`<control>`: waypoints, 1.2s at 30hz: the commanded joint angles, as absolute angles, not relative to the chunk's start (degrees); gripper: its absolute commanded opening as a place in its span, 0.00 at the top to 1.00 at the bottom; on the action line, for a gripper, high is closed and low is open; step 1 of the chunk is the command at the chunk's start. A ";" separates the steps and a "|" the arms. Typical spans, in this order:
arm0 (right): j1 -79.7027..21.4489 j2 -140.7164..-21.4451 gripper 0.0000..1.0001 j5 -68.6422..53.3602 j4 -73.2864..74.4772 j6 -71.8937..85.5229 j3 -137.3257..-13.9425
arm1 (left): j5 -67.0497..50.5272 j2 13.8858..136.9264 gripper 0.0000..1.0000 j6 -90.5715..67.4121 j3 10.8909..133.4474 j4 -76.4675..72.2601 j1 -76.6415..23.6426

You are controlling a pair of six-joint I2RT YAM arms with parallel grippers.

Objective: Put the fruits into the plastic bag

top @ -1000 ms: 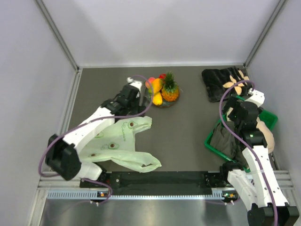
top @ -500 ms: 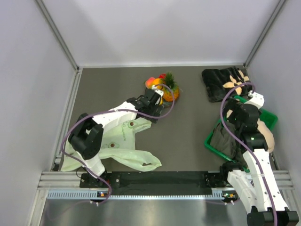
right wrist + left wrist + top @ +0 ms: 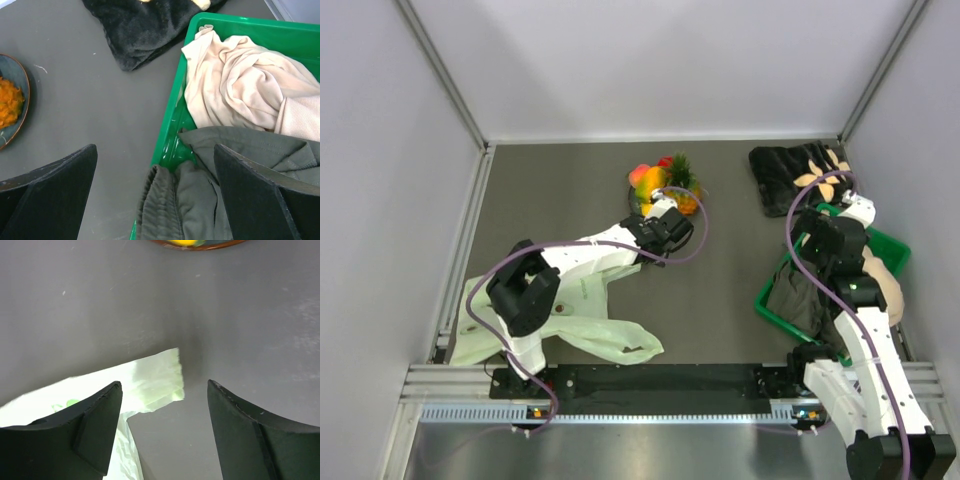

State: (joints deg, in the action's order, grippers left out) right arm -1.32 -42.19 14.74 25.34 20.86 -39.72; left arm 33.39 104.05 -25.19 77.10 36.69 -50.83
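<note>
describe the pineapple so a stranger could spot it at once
At the far middle of the dark table a small plate holds toy fruits. The pineapple is rightmost among them in the top view. It alone has a green spiky crown over an orange body; its neighbours are smooth, yellow and red.

Overhead camera sees all; close downward wrist cameras both catch the plate (image 3: 12, 75).
</note>
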 commanded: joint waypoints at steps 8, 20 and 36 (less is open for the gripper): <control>-0.79 -41.92 0.01 13.62 24.52 21.97 -40.78 | 36.39 108.19 0.40 -31.38 77.34 37.27 -50.54; -0.79 -40.17 0.01 14.06 26.19 21.97 -40.34 | 29.80 111.71 0.57 -31.29 74.80 32.78 -47.55; -0.88 -39.29 0.01 14.24 26.54 21.71 -40.52 | 25.05 111.54 0.96 -33.57 71.45 32.07 -47.11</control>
State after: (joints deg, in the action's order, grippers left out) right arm -1.32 -40.82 13.82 27.22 21.30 -39.72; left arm 28.67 111.02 -32.05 73.01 30.98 -47.40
